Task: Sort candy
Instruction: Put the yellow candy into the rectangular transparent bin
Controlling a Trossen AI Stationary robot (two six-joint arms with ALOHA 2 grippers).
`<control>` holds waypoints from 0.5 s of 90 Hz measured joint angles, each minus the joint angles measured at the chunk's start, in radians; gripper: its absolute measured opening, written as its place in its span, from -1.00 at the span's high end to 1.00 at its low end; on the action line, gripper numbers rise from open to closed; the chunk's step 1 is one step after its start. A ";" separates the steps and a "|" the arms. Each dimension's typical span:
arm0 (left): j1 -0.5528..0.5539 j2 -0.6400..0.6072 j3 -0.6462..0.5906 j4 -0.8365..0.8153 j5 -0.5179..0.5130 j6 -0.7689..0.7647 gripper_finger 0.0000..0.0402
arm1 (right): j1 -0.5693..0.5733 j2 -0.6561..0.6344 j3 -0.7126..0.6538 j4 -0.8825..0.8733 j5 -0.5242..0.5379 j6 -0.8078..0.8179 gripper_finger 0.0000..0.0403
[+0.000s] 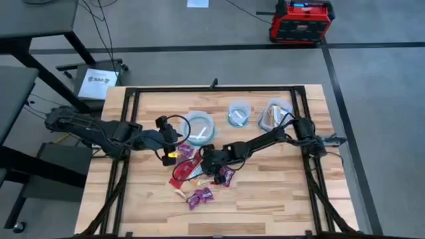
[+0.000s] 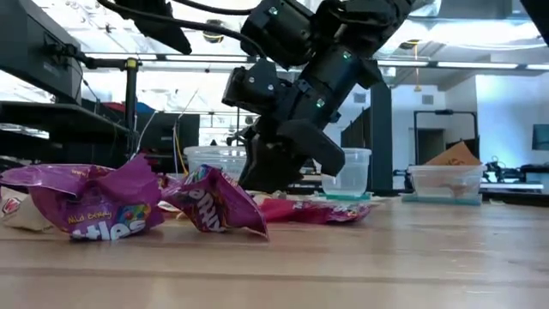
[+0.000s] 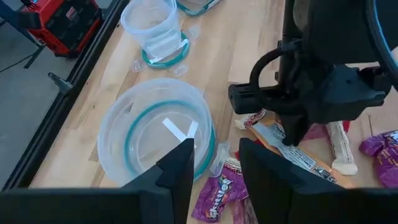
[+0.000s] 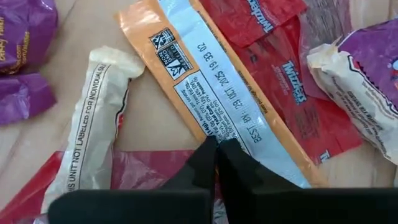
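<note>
Many light, crinkly candy packets (image 1: 199, 174) lie flat on the wooden bench (image 1: 279, 192). My right fingers (image 4: 219, 149) are together on the slippery orange-white wrapper (image 4: 205, 81); I should pinch its edge. My left fingers (image 3: 214, 165) are apart.

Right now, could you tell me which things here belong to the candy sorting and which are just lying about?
Job in hand:
candy pile
orange-white bar wrapper, under the shut right pincer
three clear containers
open left pincer, above the purple packets

Lying about:
red case on the floor
papers beside the table
</note>
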 joint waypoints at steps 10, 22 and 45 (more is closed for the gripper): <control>0.000 0.000 0.000 0.000 0.000 0.000 0.43 | 0.001 -0.032 0.008 -0.035 0.014 -0.019 1.00; 0.000 0.000 0.000 0.000 0.000 0.000 0.43 | -0.001 -0.094 0.025 -0.128 0.072 -0.052 1.00; -0.001 0.000 0.000 0.000 0.000 -0.001 0.43 | -0.008 -0.238 0.041 -0.259 0.143 -0.039 1.00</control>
